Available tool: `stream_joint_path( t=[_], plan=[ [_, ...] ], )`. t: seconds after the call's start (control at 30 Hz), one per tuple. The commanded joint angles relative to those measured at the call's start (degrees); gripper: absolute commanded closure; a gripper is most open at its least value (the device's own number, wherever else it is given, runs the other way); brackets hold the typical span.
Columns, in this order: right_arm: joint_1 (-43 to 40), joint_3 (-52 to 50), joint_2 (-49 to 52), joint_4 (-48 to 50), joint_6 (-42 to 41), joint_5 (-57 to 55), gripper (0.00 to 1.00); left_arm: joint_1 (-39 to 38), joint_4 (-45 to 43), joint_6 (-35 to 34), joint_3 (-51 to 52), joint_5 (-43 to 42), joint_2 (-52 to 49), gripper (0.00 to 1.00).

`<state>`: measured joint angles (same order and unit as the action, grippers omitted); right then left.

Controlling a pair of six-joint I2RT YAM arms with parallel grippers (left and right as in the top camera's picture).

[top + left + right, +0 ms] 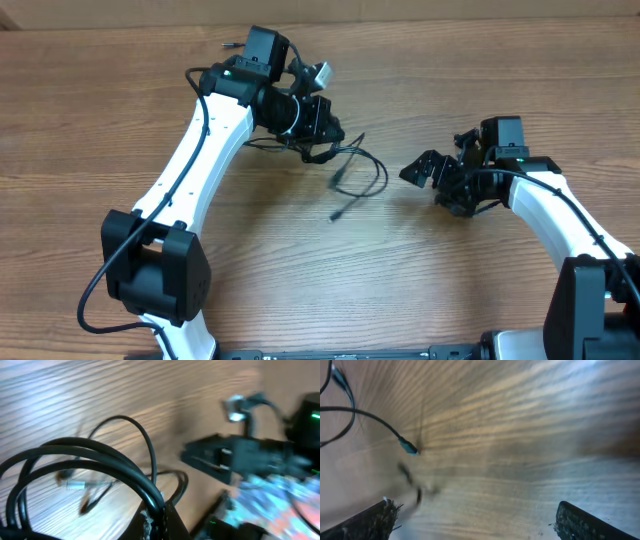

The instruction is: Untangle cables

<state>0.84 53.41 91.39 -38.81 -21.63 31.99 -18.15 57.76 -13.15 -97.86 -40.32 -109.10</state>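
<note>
Cables [357, 170] hang in loose loops above the middle of the desk [450, 290], a little toward its far edge, with part of the bunch pinched in the tightly closed left gripper [322, 140]. The right gripper [424, 172] stands wide open and empty just beside the loops. The step in hand looks like separating the cables, so the next move probably calls for the left gripper to open and let the cables drop.

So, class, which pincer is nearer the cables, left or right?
Left. The left pincer is shut on the cables; the right pincer stands open, apart from them, past their loose ends.
</note>
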Motion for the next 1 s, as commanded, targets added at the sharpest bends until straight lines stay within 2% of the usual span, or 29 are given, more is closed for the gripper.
stream_joint_path(
  t=[0.0, 0.07, 0.2, 0.47, 0.57, 0.63, 0.67, 0.7, 0.73, 0.8, 0.83, 0.87, 0.9, 0.97],
  plan=[
    [0.2, 1.4, -0.4, -1.3, 2.6, -0.7, 0.00, -1.8, 1.4, 0.2, -0.6, 14.0, 0.5, 0.96],
    [0.2, 1.3, -0.4, -2.3, 2.6, -1.9, 0.00, -4.3, 2.5, -1.4, 0.8, 24.4, 0.4, 0.96],
    [1.2, 1.3, -0.4, -3.2, 2.6, -1.9, 0.00, -7.2, 0.6, -2.3, 5.4, 31.7, 0.4, 0.96],
    [5.6, 1.3, -0.4, -3.3, 2.6, -1.9, 0.00, -7.8, -5.3, -4.9, 11.4, 32.4, 0.4, 0.96],
    [7.0, 1.3, -0.4, -3.1, 2.6, -1.9, 0.00, -7.7, -5.2, -5.3, 12.5, 32.4, 0.4, 0.89],
    [7.5, 1.3, -0.4, -2.9, 2.1, -1.9, 0.00, -7.7, -5.2, -5.3, 12.7, 32.5, 0.3, 0.81],
    [7.7, 1.3, -0.4, -2.8, 2.1, -1.9, 0.00, -7.7, -5.2, -5.3, 12.7, 32.5, 0.3, 0.73],
    [7.9, 1.3, -0.4, -2.4, 1.9, -1.9, 0.00, -7.7, -5.2, -5.3, 12.7, 32.5, 0.3, 0.60],
    [8.1, 1.3, -0.4, -2.1, 1.9, -1.9, 0.00, -7.7, -5.2, -5.3, 12.7, 33.1, 0.3, 0.38],
    [8.3, 1.3, -0.4, -1.2, 1.7, -1.9, 0.00, -7.6, -5.2, -5.3, 12.7, 33.5, 0.3, 0.32],
    [8.6, 1.3, -0.4, -0.5, 1.7, -1.9, 0.00, -7.5, -5.4, -5.3, 12.7, 33.5, 0.3, 0.39],
    [9.0, 1.3, -0.4, 1.0, 1.4, -1.9, 0.01, -7.2, -5.5, -5.3, 12.7, 33.6, 0.3, 0.63],
    [9.2, 1.3, -0.4, 1.8, 0.7, -2.0, 0.02, -7.0, -5.4, -5.3, 12.7, 33.9, 0.3, 0.68],
    [10.0, 1.3, -0.4, 4.4, -1.7, -2.2, 0.11, -6.9, -5.2, -4.7, 12.8, 34.4, 0.3, 0.80]
  ],
)
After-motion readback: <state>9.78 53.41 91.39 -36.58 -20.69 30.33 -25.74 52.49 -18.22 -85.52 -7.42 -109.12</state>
